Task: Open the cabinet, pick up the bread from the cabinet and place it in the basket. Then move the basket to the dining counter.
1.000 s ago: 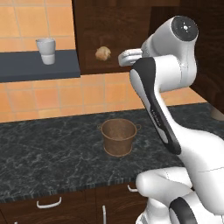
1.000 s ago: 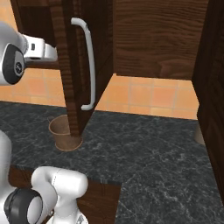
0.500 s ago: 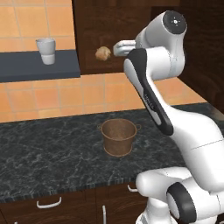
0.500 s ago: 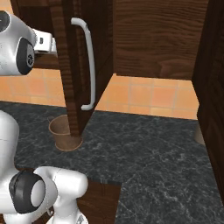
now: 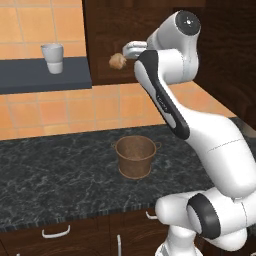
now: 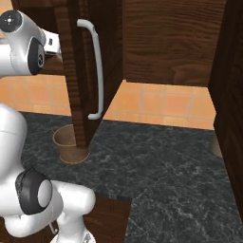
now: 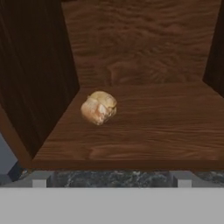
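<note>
The hand (image 7: 112, 181) is spread wide and holds nothing, aimed into the open cabinet (image 7: 144, 52). The bread (image 7: 99, 107) lies on the shelf ahead of the fingertips, slightly left, untouched. Far below the hand, the basket (image 5: 135, 156) stands on the worktop (image 5: 55, 170).

A white cup (image 5: 53, 58) stands upright on a dark blue-grey wall shelf (image 5: 45, 76) at the upper left, with orange tiled wall (image 5: 60, 110) running above and below that shelf. Down low, the black marbled countertop (image 5: 55, 172) stretches across the front and, in the right base view, turns the corner toward the right. Under its front edge sit dark wood drawers with small silver handles (image 5: 55, 232).
</note>
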Robot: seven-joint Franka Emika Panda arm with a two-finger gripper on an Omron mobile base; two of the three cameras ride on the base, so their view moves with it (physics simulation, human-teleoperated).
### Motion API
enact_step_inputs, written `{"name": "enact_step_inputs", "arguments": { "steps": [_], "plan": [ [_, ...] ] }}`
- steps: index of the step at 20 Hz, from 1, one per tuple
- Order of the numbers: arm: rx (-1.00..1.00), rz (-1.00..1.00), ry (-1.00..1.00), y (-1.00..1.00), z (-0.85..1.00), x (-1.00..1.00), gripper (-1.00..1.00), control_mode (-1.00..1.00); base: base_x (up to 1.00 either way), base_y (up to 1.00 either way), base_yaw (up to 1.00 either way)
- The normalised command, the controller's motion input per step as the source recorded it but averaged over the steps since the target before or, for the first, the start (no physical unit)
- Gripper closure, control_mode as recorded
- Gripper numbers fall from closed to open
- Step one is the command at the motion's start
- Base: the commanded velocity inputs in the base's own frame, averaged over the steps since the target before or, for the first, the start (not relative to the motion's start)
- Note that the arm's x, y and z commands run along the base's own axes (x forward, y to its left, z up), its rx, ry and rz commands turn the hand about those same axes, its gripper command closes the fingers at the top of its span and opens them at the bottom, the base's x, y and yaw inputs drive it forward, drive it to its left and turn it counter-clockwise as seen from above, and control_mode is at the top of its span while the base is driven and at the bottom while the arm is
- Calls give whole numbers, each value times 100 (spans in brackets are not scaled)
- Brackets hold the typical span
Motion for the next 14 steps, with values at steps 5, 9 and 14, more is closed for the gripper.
{"name": "enact_step_inputs", "arguments": {
  "steps": [5, 9, 14],
  "plan": [
    [4, 0, 1, 20, -16, 42, -100, -100, 0, 0, 0],
    [3, 0, 4, 13, -31, 37, -100, -100, 0, 0, 0],
    [2, 0, 5, 7, -14, 48, -100, -100, 0, 0, 0]
  ]
}}
